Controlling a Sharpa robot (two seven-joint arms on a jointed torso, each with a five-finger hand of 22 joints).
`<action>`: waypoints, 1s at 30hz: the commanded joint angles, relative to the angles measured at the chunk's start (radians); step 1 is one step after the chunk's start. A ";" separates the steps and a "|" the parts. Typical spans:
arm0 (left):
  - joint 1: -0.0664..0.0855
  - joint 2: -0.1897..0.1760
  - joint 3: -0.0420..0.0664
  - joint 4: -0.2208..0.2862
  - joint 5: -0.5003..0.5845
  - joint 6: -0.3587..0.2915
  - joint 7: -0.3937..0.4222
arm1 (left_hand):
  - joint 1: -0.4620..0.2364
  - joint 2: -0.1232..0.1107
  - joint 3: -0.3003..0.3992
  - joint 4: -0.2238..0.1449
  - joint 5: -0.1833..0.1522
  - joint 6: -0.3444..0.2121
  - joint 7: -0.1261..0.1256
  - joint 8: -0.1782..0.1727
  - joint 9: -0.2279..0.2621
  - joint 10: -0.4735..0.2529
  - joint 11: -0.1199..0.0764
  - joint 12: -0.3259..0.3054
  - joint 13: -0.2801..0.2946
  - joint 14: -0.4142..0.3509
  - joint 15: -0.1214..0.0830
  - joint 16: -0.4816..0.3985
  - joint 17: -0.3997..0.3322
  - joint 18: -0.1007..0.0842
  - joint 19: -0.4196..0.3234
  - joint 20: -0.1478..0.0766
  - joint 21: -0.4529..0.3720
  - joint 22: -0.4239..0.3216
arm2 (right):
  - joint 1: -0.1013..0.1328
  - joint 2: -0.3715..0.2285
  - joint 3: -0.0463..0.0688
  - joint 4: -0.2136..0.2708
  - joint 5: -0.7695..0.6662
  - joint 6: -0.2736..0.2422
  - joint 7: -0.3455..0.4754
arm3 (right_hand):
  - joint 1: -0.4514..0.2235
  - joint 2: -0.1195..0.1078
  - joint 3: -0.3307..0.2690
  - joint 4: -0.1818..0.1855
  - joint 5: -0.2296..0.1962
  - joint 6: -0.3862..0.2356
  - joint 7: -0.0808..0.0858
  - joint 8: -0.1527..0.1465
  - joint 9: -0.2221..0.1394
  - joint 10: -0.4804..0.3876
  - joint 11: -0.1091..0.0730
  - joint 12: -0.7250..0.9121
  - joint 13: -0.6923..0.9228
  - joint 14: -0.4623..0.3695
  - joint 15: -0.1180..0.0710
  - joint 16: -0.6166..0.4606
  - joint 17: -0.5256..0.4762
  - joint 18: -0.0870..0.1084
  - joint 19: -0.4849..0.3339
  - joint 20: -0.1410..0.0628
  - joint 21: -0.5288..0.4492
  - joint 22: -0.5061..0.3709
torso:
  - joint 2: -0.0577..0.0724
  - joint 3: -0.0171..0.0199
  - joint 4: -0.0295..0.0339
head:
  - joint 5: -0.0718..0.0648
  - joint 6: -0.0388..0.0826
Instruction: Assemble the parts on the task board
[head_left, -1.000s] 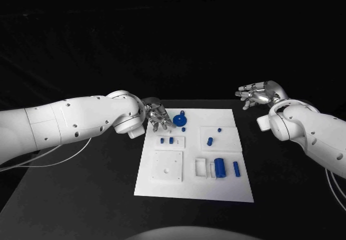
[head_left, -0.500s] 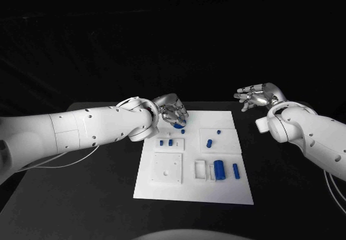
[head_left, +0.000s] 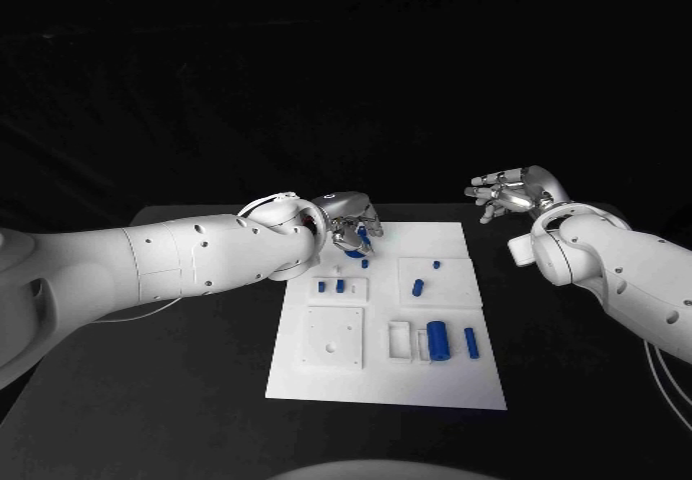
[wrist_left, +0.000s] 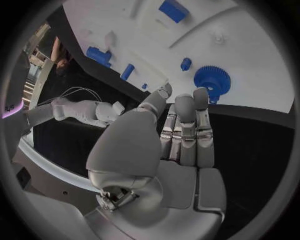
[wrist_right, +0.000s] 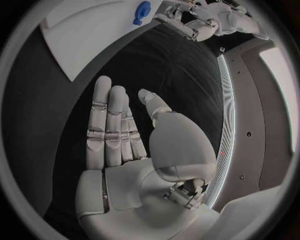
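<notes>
— At the upper left corner of the task board (head_left: 433, 385), the left robot hand (head_left: 351, 228) hovers over the blue gear (head_left: 356, 251), fingers bent, holding nothing.

— And the right robot hand (head_left: 512, 197)?

— Upper right, off the board above the tabletop (head_left: 188, 370), fingers spread, empty.

— Risk?

— I'd judge a slanted approach could nudge the gear off its spot.

— The left wrist view shows the gap between fingertips (wrist_left: 201, 95) and gear; from the head view the hand covers it.

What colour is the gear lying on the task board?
Blue; the gear shows best in the left wrist view.
</notes>
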 joint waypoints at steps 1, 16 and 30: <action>-0.003 0.009 0.000 -0.011 -0.048 0.086 0.035 | 0.014 -0.002 -0.017 0.013 -0.009 -0.001 0.000 -0.004 -0.002 -0.001 0.000 -0.004 0.000 -0.009 0.003 0.010 -0.015 -0.012 -0.002 -0.001 -0.020 -0.003 | 0.000 0.000 0.000 0.005 -0.007 -0.004 0.012 | -0.007 -0.002 -0.005 0.000 0.005 -0.009 0.001 -0.004 -0.001 -0.005 0.002 -0.004 -0.001 -0.006 0.001 -0.006 -0.001 -0.012 0.030 0.005 -0.006 0.000 | 0.002 -0.0009 -0.0012 | 0.000 0.000; -0.013 0.023 0.000 -0.044 -0.075 0.164 0.061 | 0.005 0.001 -0.021 0.052 -0.029 0.015 0.000 -0.003 -0.001 0.060 -0.004 -0.003 0.000 -0.016 0.009 0.033 -0.039 -0.012 0.015 0.003 -0.054 0.012 | 0.000 -0.004 0.000 0.013 -0.007 -0.006 0.012 | -0.007 -0.002 -0.004 0.000 0.006 -0.010 0.001 -0.004 -0.001 -0.006 0.002 -0.004 -0.001 -0.006 0.001 -0.006 -0.002 -0.012 0.030 0.005 -0.007 -0.001 | 0.001 -0.0003 -0.0008 | -0.006 -0.005; -0.032 0.034 0.000 -0.063 -0.105 0.118 0.084 | -0.003 0.003 0.069 0.046 -0.019 0.061 0.002 -0.004 -0.001 0.103 -0.009 -0.004 -0.001 -0.019 0.010 0.049 -0.047 -0.007 0.012 0.002 -0.039 0.021 | 0.000 -0.008 0.001 0.019 -0.007 -0.005 0.012 | -0.007 -0.001 -0.002 0.001 0.006 -0.010 0.001 -0.004 -0.001 -0.005 0.002 -0.003 -0.001 -0.005 0.001 -0.006 -0.003 -0.011 0.031 0.005 -0.009 -0.001 | 0.001 0.0005 0.0002 | -0.006 -0.005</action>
